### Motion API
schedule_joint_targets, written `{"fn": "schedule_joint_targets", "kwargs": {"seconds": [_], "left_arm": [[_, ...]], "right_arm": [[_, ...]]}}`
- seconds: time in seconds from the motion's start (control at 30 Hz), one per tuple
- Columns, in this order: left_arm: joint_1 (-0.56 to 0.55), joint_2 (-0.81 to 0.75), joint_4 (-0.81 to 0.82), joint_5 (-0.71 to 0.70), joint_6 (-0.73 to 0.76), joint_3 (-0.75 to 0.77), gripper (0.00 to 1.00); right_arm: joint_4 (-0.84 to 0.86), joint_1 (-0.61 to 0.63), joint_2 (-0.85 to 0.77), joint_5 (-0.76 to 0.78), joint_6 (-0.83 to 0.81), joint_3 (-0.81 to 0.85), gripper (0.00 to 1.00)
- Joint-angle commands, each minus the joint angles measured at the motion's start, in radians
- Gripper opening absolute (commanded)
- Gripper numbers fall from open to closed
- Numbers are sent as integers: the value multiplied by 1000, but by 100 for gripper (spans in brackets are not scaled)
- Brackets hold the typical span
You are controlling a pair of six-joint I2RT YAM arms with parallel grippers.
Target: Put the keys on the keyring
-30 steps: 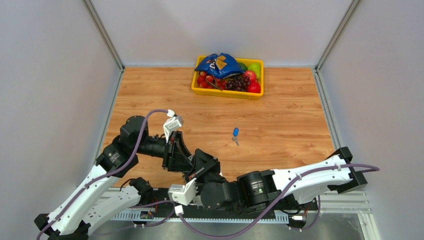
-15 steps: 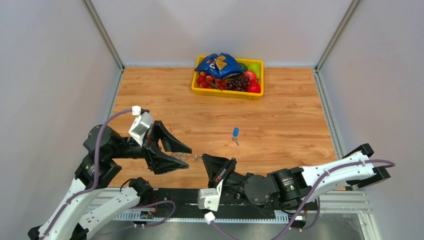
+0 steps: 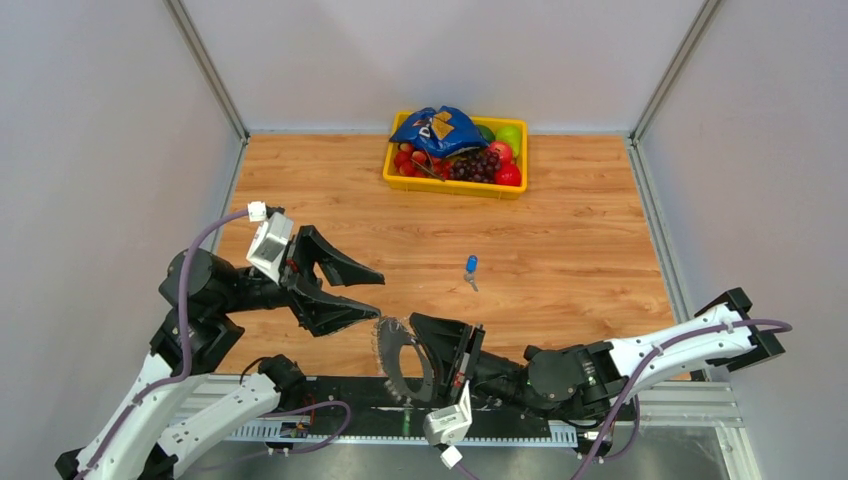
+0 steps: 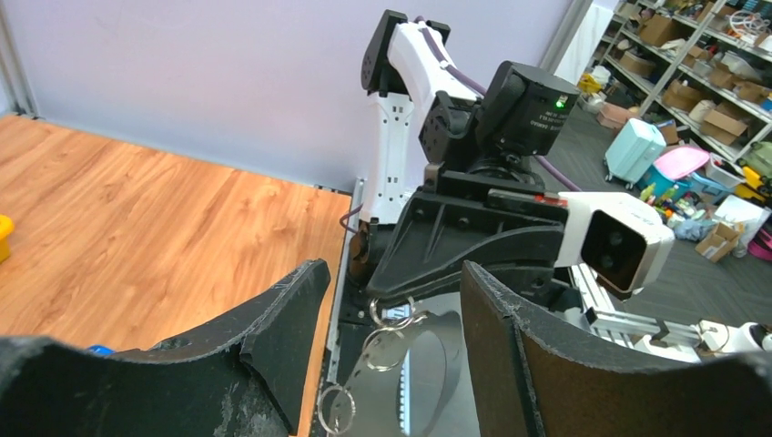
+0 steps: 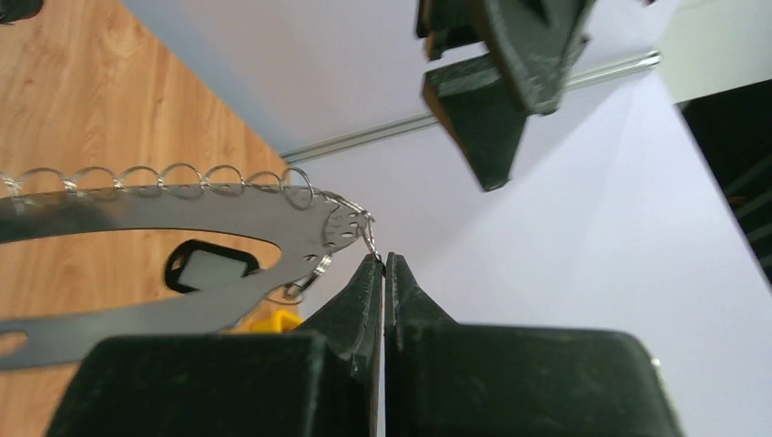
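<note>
The right pincer (image 5: pixel 383 264) was shut tight, its two fingers pressed together on a small wire loop at the rim of the keyring (image 5: pixel 182 208). It held the hoop up off the desk (image 3: pixel 560 240), near the front edge, between the two arms. In the right wrist view the hoop ran away from the fingertips to the left as a flat grey band, and a row of small loops stood along its upper edge.

The left pincer (image 3: pixel 377 294) was wide apart and carried nothing. It hovered just beside the keyring, on its left and a little farther out, with the fingers pointing toward it. In the left wrist view the right pincer and a few dangling loops showed in the gap between the open fingers.

One loose key (image 3: pixel 470 268) lay alone on the bare wood near the middle of the desk. It was apart from both pincers and well short of the yellow basket (image 3: pixel 455 186) at the far side. From the left pincer it lay to the right and slightly farther from the arm bases. Its long axis ran roughly away from the bases, with the blue head at the far end and the blade pointing back toward the arms.

Both pincers were about equally near the key, but only the left one was free. The pickup therefore probably fell to the left pincer, reaching rightward and closing across the narrow width of the key.
</note>
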Motion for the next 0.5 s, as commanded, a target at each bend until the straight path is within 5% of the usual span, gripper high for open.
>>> {"fn": "schedule_joint_targets", "kwargs": {"seconds": [0.0,0.47], "left_arm": [[-2,24,84,26,-25,-15,65],[-2,38,163,87,-36,-73,67]], "right_arm": [[242,9,-56,-63,-211,-51,0],[415,8,16,-53,-577,-89,0]]}}
